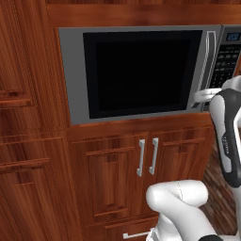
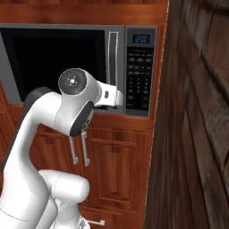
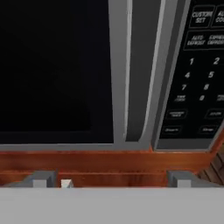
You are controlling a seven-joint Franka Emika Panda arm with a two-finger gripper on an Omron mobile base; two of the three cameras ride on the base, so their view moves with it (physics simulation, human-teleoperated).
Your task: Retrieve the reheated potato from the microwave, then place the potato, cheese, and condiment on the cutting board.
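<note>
The microwave (image 1: 136, 70) is built into wooden cabinetry, and its black glass door (image 2: 53, 62) is shut. Its curved silver handle (image 1: 209, 61) runs down the door's right side, next to the button panel (image 2: 140, 71). My gripper (image 1: 203, 95) hovers just in front of the handle's lower end (image 2: 112, 96). In the hand view the handle (image 3: 130, 65) and keypad (image 3: 199, 78) are close ahead. My gripper (image 3: 111, 179) is open, its fingertips (image 3: 43, 178) wide apart with nothing between them. The dark glass hides the oven's inside. The potato, cheese, condiment and cutting board are out of view.
Two cabinet doors with vertical silver pulls (image 1: 141, 157) sit below the microwave, and a drawer pull (image 1: 136, 234) lies lower still. Tall wooden cabinets (image 1: 28, 117) stand to the left. A wooden side panel (image 2: 197, 134) rises close on the right.
</note>
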